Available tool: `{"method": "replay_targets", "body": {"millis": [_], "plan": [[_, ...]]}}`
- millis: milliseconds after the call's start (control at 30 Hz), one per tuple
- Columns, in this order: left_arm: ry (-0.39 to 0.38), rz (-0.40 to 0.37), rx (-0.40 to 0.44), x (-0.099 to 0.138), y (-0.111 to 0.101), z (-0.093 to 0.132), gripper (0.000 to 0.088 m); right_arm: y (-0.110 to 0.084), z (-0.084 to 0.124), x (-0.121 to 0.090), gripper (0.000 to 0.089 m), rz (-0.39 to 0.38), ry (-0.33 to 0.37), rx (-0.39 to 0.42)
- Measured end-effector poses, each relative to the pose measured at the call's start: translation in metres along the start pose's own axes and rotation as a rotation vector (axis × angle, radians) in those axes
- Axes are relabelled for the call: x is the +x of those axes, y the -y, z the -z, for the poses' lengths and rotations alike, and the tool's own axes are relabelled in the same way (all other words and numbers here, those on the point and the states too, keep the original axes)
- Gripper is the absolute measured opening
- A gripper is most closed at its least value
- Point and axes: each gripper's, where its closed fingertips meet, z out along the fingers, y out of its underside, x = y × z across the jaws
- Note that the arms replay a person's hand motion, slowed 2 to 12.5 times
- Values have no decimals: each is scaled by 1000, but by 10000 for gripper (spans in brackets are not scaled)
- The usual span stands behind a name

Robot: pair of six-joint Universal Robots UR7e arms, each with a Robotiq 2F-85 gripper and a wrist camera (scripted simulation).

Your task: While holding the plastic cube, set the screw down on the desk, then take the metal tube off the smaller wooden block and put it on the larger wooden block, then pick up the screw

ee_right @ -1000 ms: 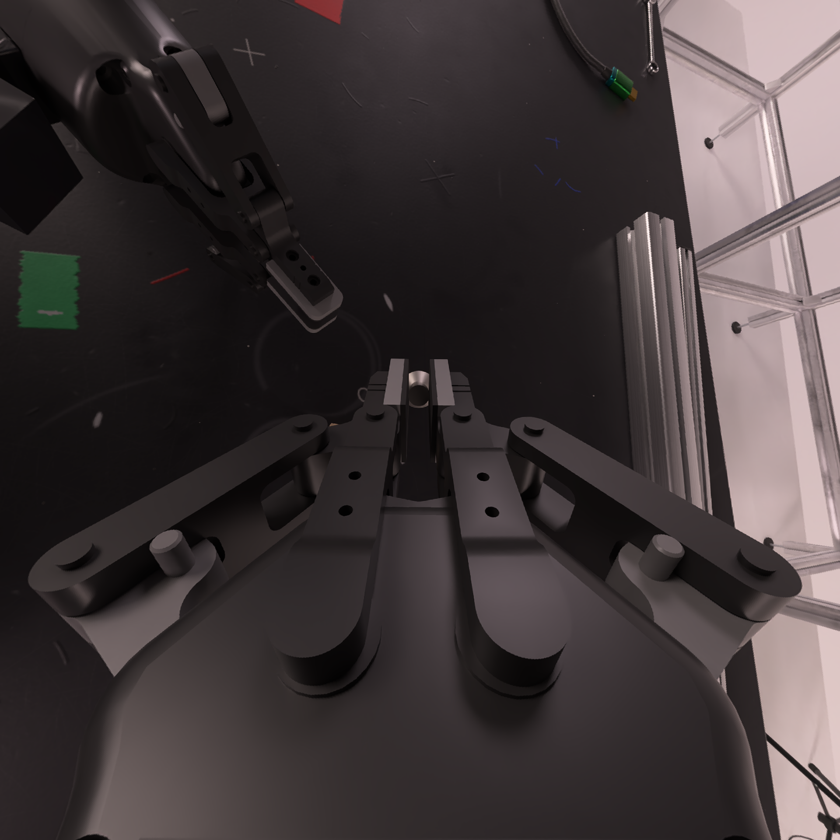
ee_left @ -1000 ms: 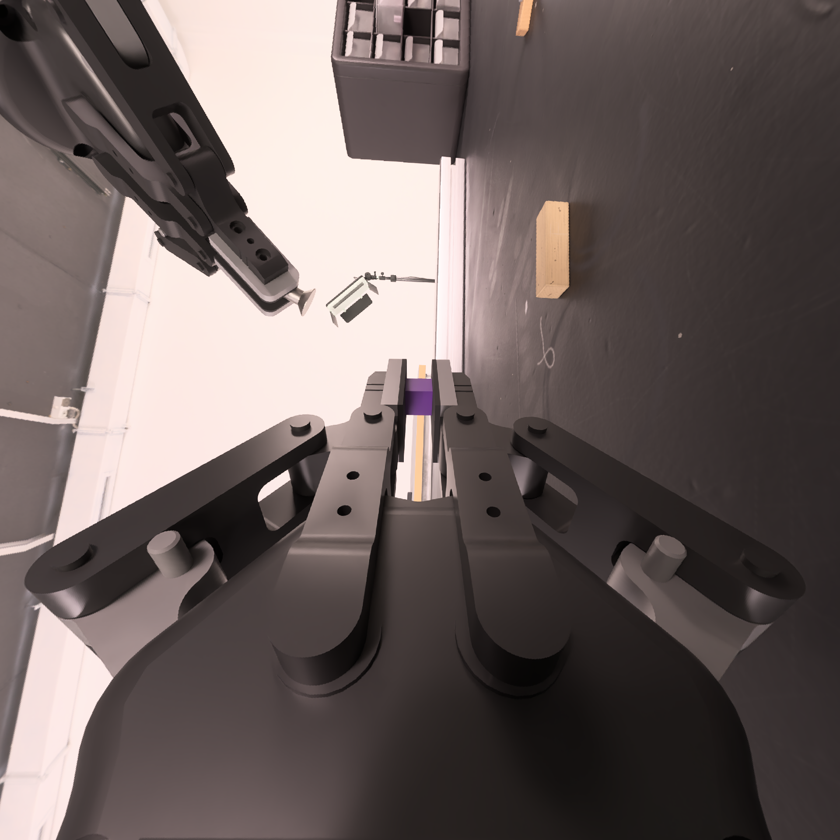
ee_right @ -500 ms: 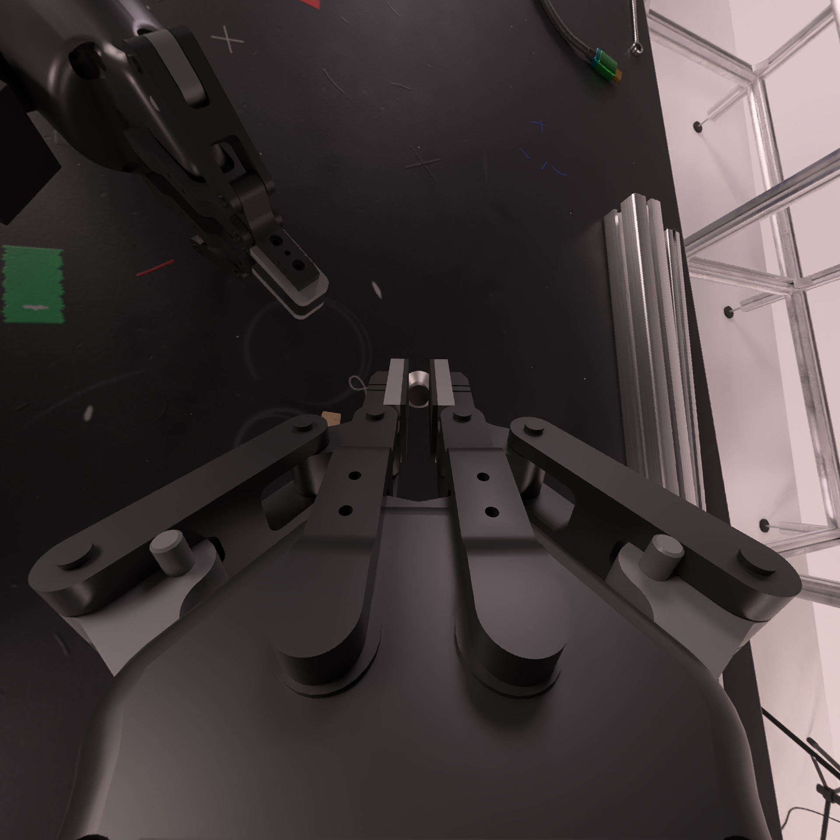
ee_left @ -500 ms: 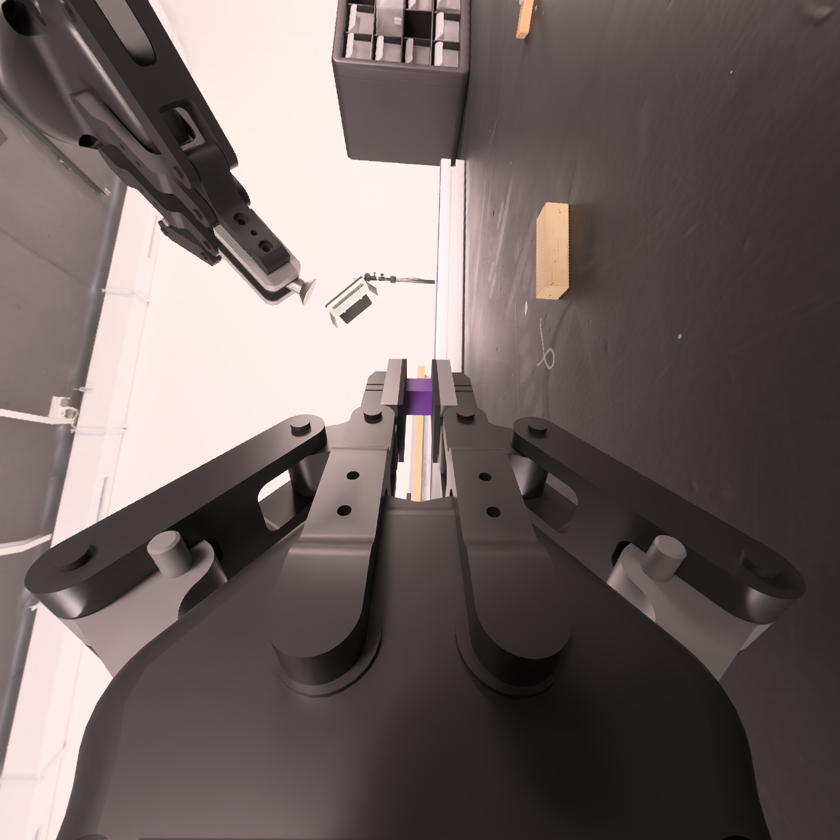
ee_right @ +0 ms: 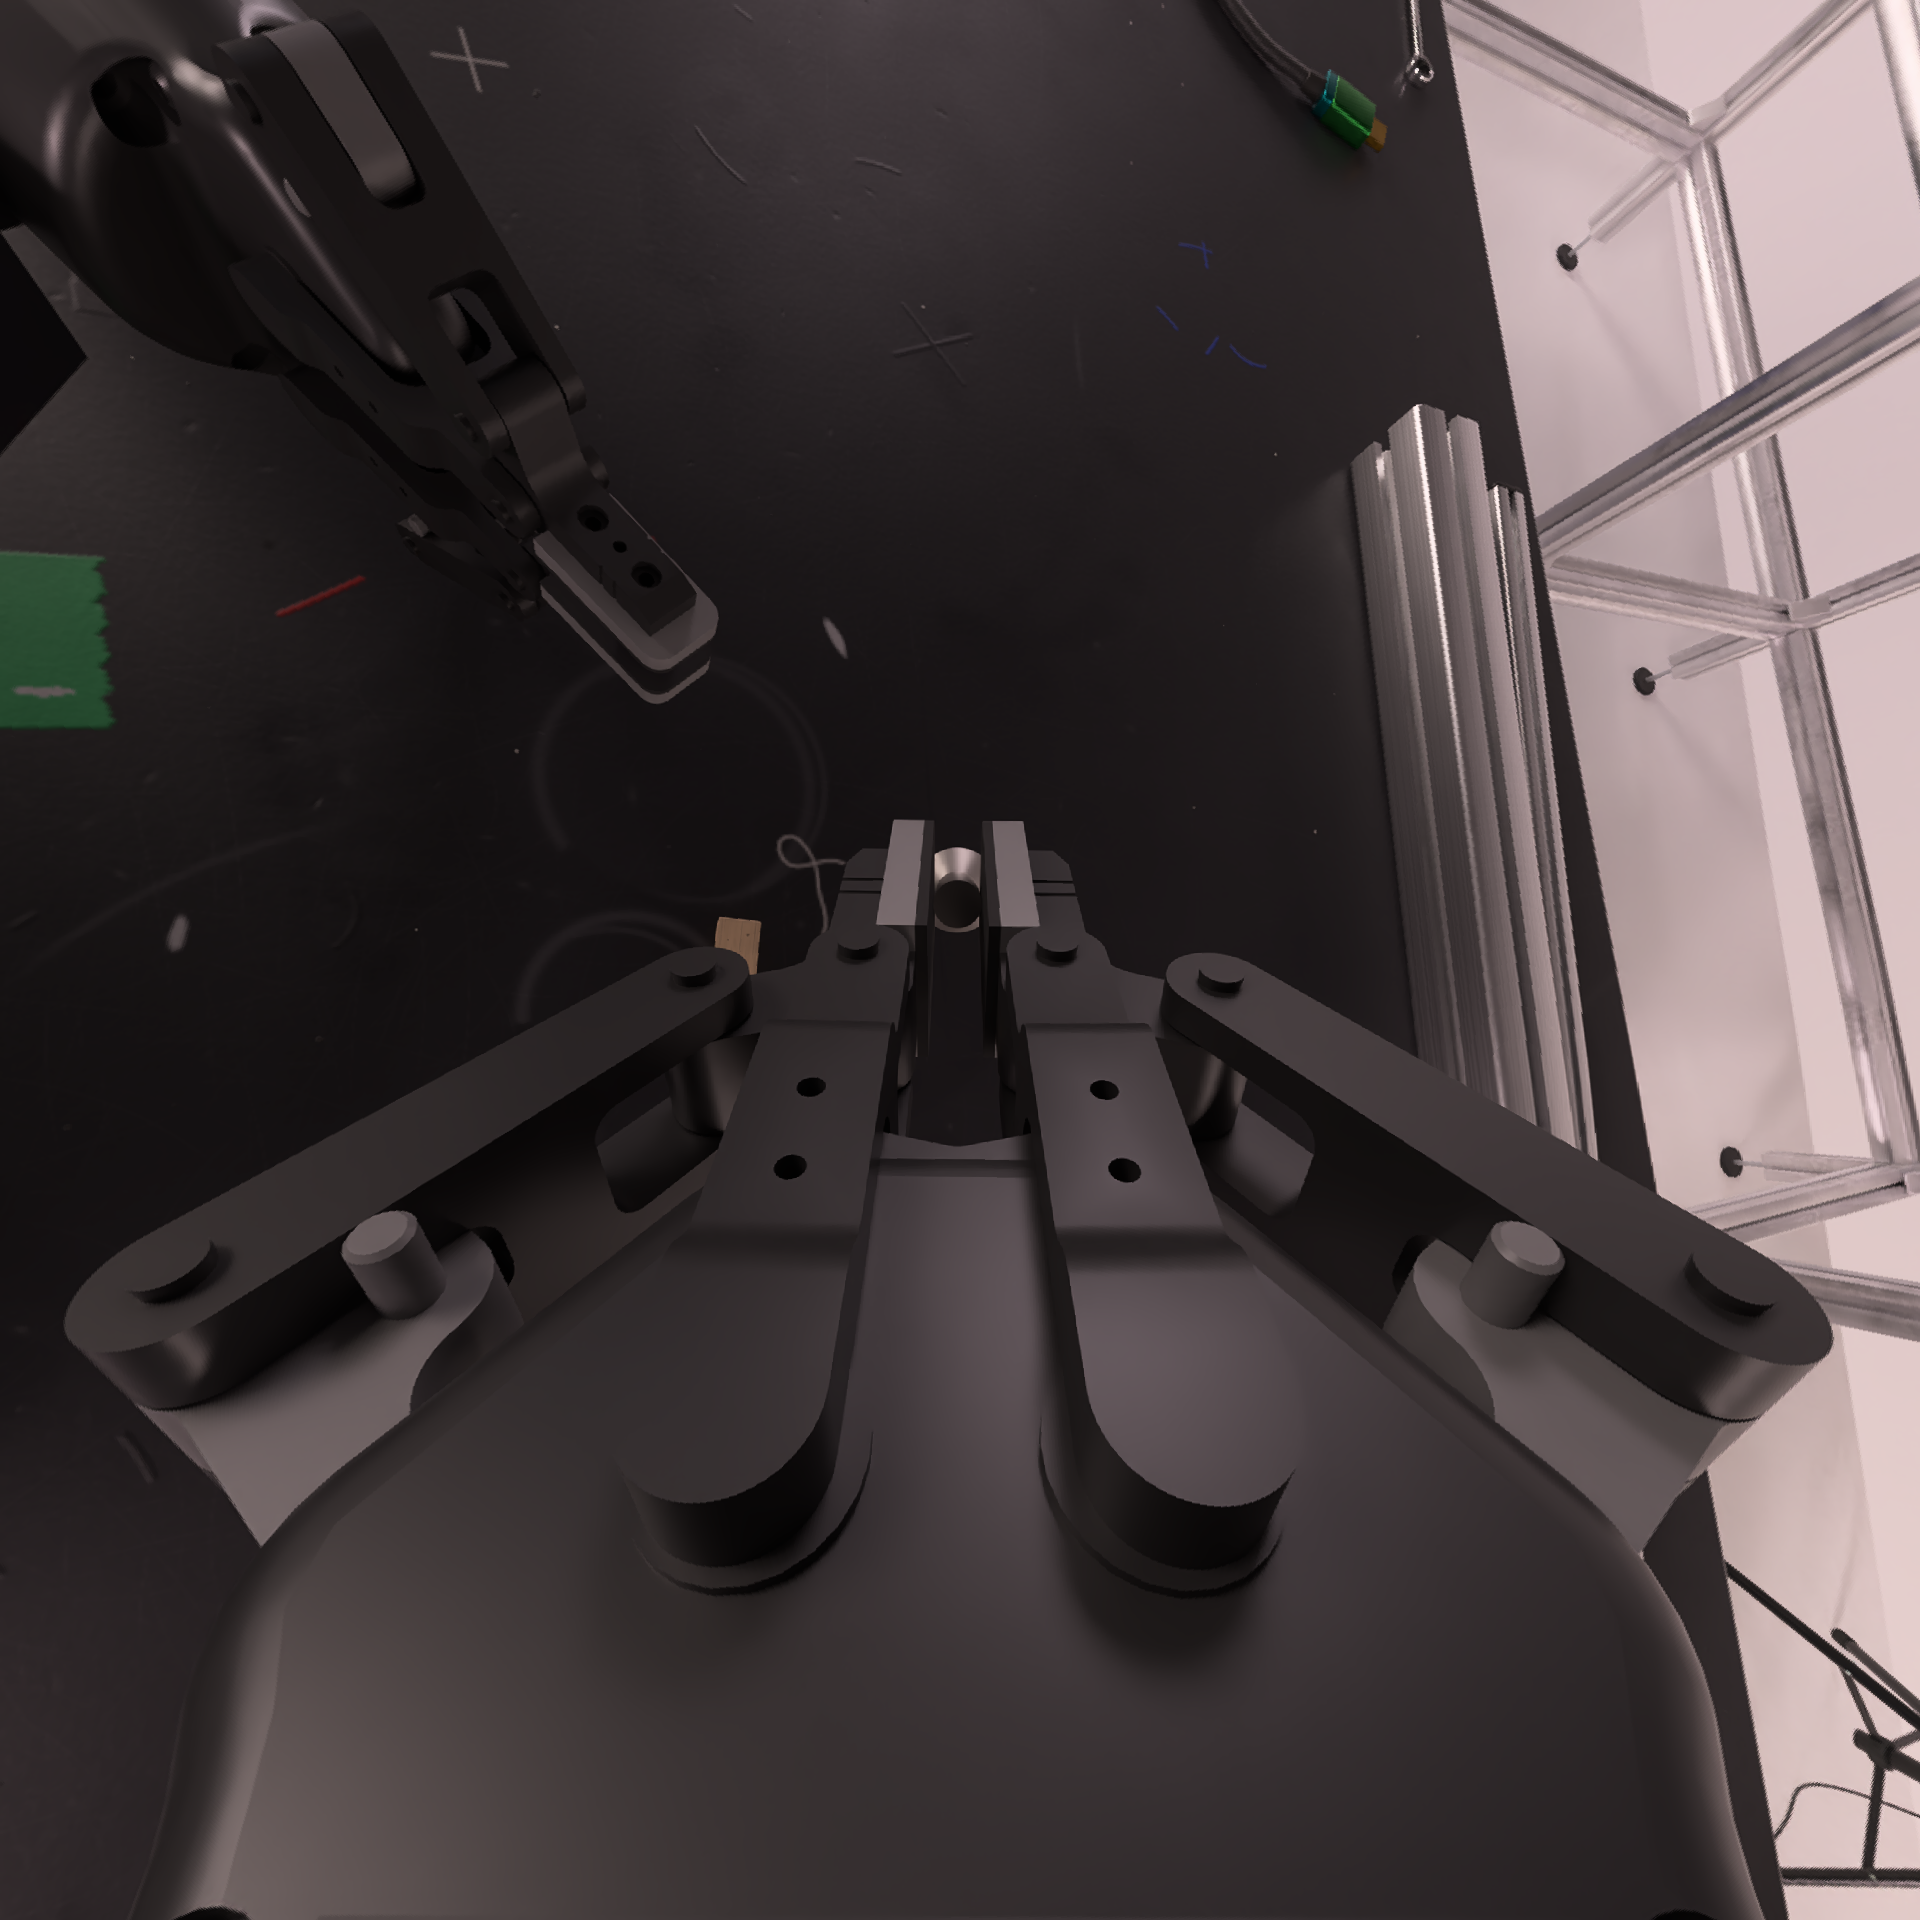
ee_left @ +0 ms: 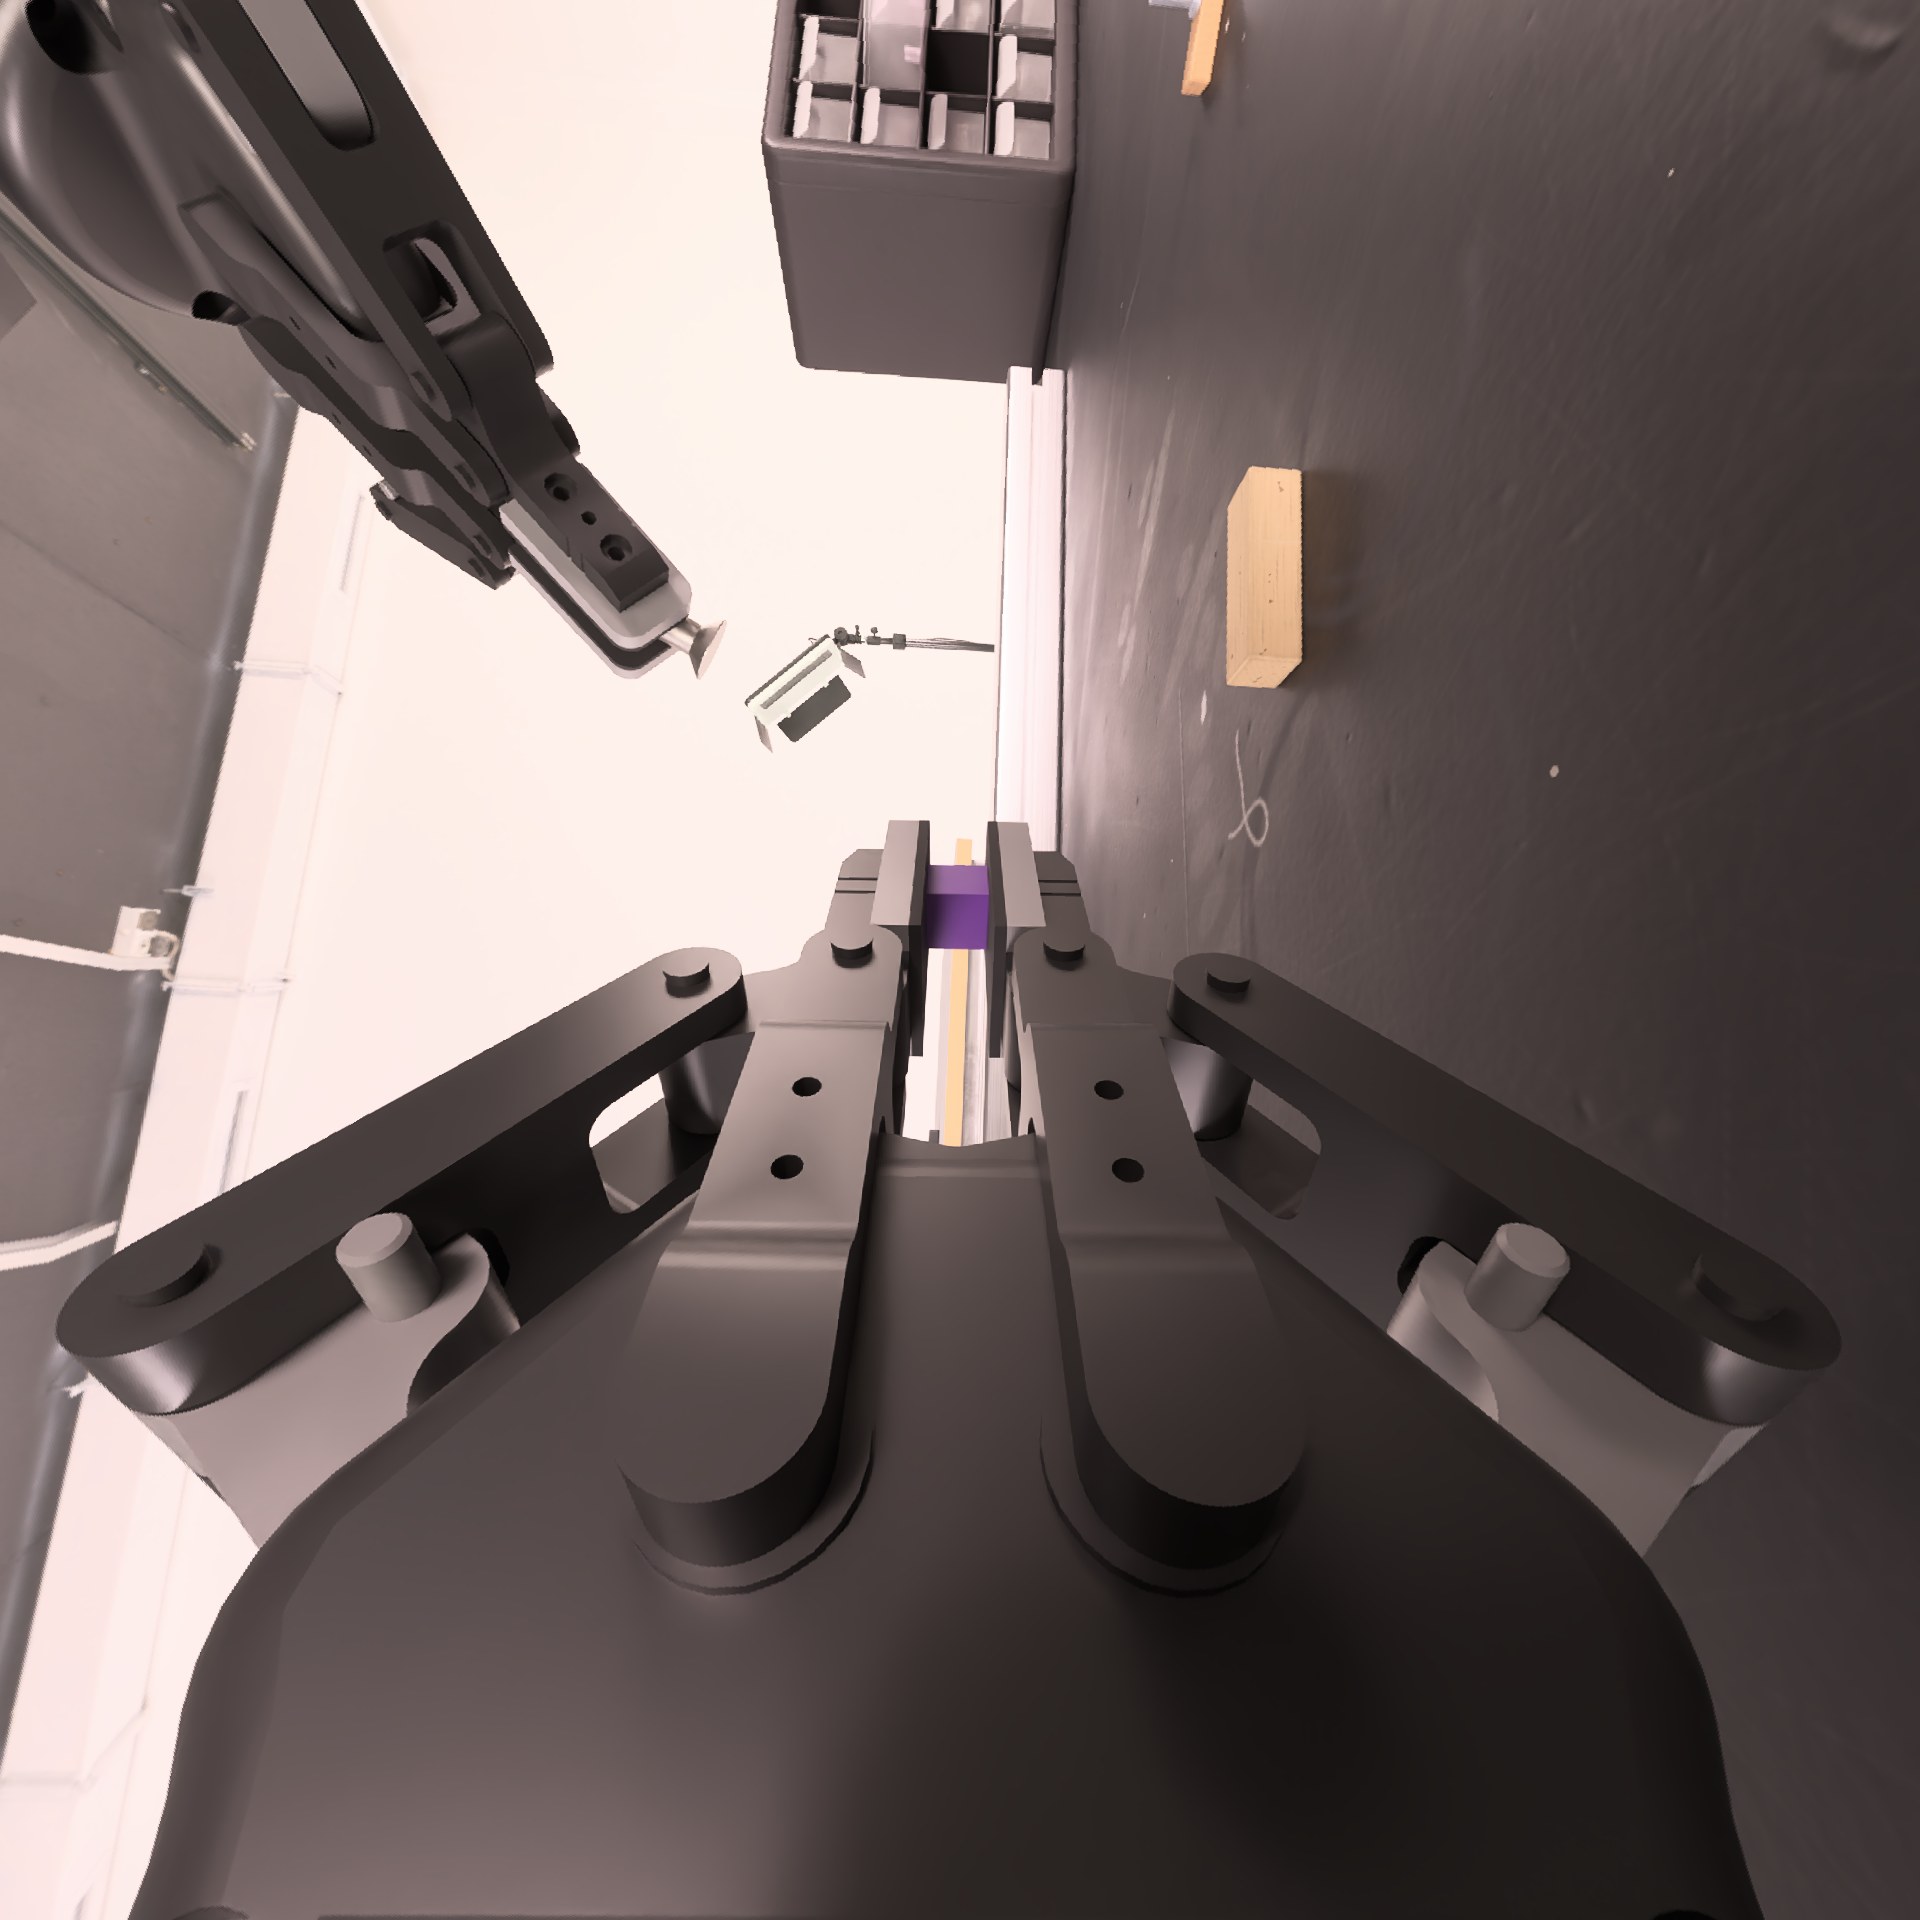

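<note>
In the left wrist view my left gripper [ee_left: 956, 883] is shut on the purple plastic cube [ee_left: 956, 909], held in the air beside the dark desk [ee_left: 1558, 987]. My right gripper [ee_left: 660, 644] shows at the upper left, shut on the screw [ee_left: 704, 646], whose head sticks out past the pads. In the right wrist view my right gripper [ee_right: 956, 883] holds the metal screw [ee_right: 954, 899] above the desk [ee_right: 1039, 499]. A wooden block [ee_left: 1262, 577] lies on the desk. A second wooden block [ee_left: 1200, 47] is cut off by the top edge. I cannot make out the metal tube.
A grey bin with compartments [ee_left: 920, 208] stands at the desk's far edge. An aluminium profile [ee_right: 1455, 779] lies along the desk's right edge. A green tape patch [ee_right: 52, 639], a green-tipped cable [ee_right: 1345, 104] and a wooden block's corner [ee_right: 740, 940] also show. My left gripper [ee_right: 670, 660] hangs at the upper left.
My right gripper has moved with the screw; in its view the desk slid up and left and a wooden block's corner came into sight. My left gripper has stayed still with the cube.
</note>
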Motion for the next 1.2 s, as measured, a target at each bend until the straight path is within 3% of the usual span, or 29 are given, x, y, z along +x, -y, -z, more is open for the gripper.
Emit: {"method": "replay_targets", "body": {"millis": [1200], "plan": [[-9, 17, -1, 0, -1, 0, 95, -6, 2, 4, 79, -14, -13, -26]]}}
